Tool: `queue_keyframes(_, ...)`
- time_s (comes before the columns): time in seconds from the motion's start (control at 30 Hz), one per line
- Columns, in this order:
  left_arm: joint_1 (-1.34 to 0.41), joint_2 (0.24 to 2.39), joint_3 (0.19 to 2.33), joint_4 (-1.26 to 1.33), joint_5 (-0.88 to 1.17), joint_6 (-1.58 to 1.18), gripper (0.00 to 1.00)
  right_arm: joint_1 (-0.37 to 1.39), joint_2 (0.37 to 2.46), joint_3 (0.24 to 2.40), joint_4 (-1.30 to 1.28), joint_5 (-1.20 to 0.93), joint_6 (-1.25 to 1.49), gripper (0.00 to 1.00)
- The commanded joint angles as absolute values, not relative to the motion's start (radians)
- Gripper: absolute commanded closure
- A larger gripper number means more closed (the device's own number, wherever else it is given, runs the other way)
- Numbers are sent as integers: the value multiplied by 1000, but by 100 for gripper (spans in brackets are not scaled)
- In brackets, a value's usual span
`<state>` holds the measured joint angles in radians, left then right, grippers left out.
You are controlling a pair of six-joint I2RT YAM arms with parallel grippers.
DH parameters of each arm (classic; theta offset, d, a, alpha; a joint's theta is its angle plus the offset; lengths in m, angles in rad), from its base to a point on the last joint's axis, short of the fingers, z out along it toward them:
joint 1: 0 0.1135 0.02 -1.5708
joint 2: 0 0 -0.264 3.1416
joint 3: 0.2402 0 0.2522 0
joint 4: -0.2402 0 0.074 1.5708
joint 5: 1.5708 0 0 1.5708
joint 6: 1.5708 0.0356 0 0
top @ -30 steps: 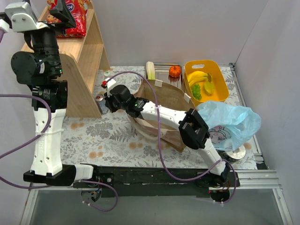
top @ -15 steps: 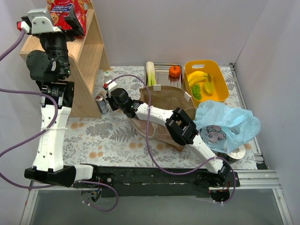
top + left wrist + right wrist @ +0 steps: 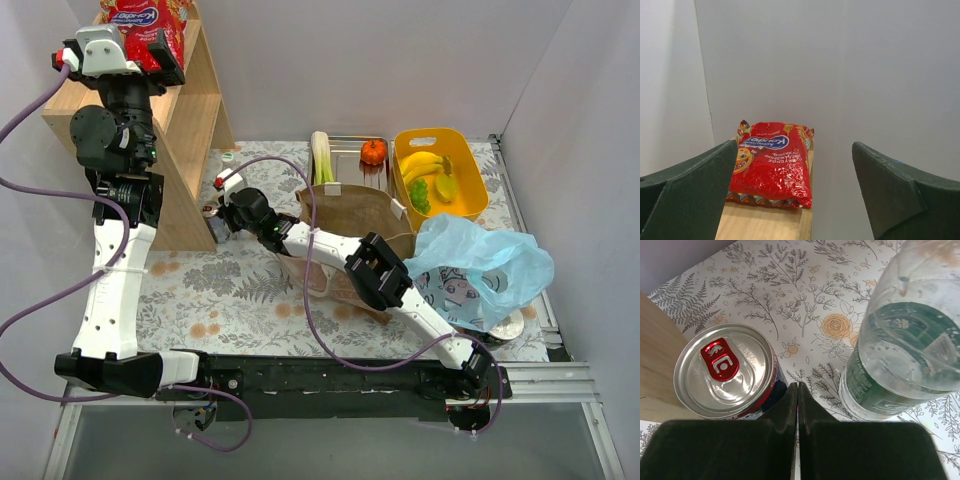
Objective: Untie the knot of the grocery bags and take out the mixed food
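Note:
A red crisp packet [image 3: 140, 22] [image 3: 771, 162] with a blue oval logo lies on top of the wooden shelf [image 3: 180, 120]. My left gripper [image 3: 122, 48] [image 3: 794, 150] hovers just short of it, open, nothing between the fingers. My right gripper [image 3: 222, 212] [image 3: 797, 386] is shut and empty, its tip low between a drink can [image 3: 725, 370] and a clear bottle [image 3: 905, 340]. The brown paper bag [image 3: 352, 212] stands mid-table. The light-blue plastic bag [image 3: 485, 262] lies crumpled at the right; I cannot make out its knot. Bananas [image 3: 424, 160], leek [image 3: 321, 152] and pumpkin [image 3: 373, 152] lie at the back.
A yellow tub [image 3: 470, 195] holds the bananas and a green item. The steel tray [image 3: 350, 145] sits beside it. The shelf stands against the left wall, with the can [image 3: 211, 226] at its foot. My right arm stretches across the paper bag.
My left gripper has swung right and down, toward the crisp packet on the shelf top. The right arm has reached further left toward the can. The blue bag has shifted slightly.

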<state>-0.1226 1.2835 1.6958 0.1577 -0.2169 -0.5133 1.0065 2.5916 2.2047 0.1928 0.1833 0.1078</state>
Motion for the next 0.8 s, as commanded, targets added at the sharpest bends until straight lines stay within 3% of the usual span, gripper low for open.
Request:
queue_keyframes(0.0, -109, 1258, 1683, 147, -224, -506, 2, 1022, 2623, 2253, 275, 134, 115, 99)
queue_keyframes(0.27, -101, 1262, 1674, 143, -213, -514, 2, 1032, 2646, 2281, 285, 129, 118, 99)
queue_keyframes(0.63, -100, 1267, 1658, 166, -207, -532, 2, 1017, 2490, 2060, 227, 121, 170, 99)
queue_keyframes(0.77, -98, 1264, 1655, 160, -207, -532, 2, 1017, 2520, 2107, 215, 112, 170, 99)
